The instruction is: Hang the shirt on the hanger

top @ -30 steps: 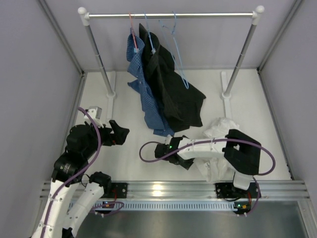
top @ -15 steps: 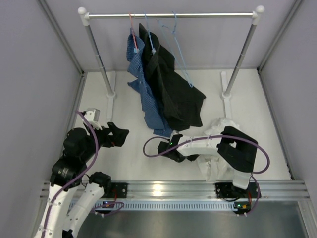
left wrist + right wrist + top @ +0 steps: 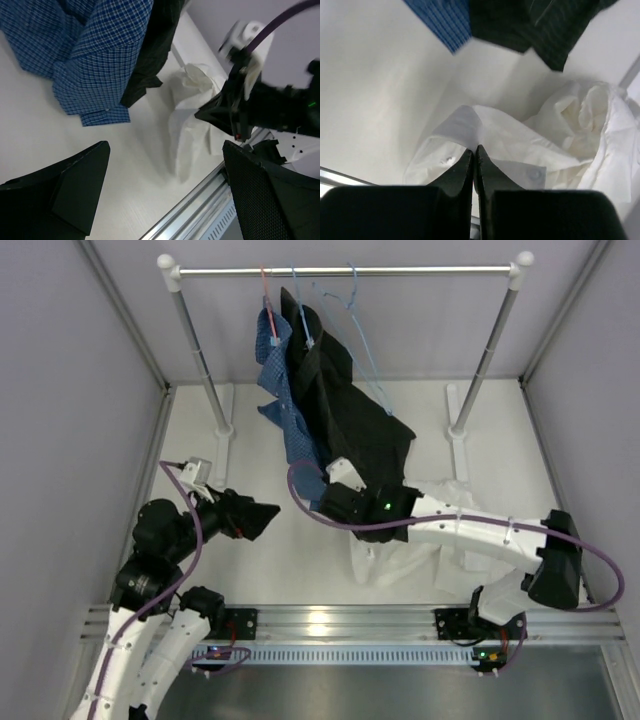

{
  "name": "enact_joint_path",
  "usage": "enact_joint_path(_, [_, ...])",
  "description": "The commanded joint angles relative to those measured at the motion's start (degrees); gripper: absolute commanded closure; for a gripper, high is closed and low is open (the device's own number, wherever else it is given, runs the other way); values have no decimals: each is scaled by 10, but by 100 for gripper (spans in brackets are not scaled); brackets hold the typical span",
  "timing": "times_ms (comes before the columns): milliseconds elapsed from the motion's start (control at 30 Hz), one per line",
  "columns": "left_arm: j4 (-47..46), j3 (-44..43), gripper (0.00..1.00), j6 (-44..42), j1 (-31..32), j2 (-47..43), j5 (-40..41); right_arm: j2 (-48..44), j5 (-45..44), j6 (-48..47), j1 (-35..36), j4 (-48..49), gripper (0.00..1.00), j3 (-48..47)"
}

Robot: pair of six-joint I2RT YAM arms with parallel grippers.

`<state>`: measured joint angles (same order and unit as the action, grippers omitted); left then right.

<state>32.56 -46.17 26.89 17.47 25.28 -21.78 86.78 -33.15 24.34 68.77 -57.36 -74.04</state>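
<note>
The white shirt (image 3: 400, 558) lies crumpled on the table at the front right, with one edge pulled up and to the left. My right gripper (image 3: 335, 508) is shut on that edge, and in the right wrist view the fold of the shirt (image 3: 580, 125) is pinched at the tips of the gripper (image 3: 474, 148). The light-blue wire hanger (image 3: 368, 358) hangs bare on the rail, to the right of the black shirt. My left gripper (image 3: 265, 515) stands open and holds nothing, to the left of the shirt (image 3: 187, 135); its fingers frame bare table in the left wrist view (image 3: 166, 146).
A blue checked shirt (image 3: 290, 430) and a black shirt (image 3: 350, 430) hang from the rail (image 3: 420, 270), their hems reaching the table just behind my right gripper. The rack's two posts (image 3: 200, 360) (image 3: 485, 360) stand at the back. An aluminium rail (image 3: 350, 618) edges the front.
My right gripper shut on the white shirt, then swung back and to the left, drawing the fabric out with it. My left gripper moved a little to the right, still open.
</note>
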Motion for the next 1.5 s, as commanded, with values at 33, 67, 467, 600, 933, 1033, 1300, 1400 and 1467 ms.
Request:
enact_joint_path(33, [-265, 120, 2, 154, 1, -16, -110, -16, -25, 47, -18, 106, 100, -76])
enact_joint_path(67, [-292, 133, 2, 169, 4, -16, -104, -13, -31, 60, -28, 121, 100, -93])
enact_joint_path(467, [-392, 222, 2, 22, 282, 115, 307, -45, -64, 126, -46, 213, 100, -37])
enact_joint_path(600, [-378, 209, 5, 1, 345, 190, 426, -60, -47, 107, -50, 214, 100, -25])
enact_joint_path(933, [-404, 256, 28, 28, 359, 213, 436, -123, -30, 92, -70, 228, 100, 24])
enact_joint_path(1033, [-449, 258, 37, 33, 360, 248, 389, -134, -30, 93, -77, 233, 100, 30])
enact_joint_path(1300, [-415, 203, 100, 33, 375, 269, 396, -166, 2, 89, -94, 243, 100, 35])
enact_joint_path(1400, [-246, 79, 100, 6, 376, 191, 431, -213, 56, 71, -93, 263, 100, 24])
enact_joint_path(1467, [-165, 2, 100, -38, 376, 154, 436, -238, 80, 56, -92, 266, 100, 0])
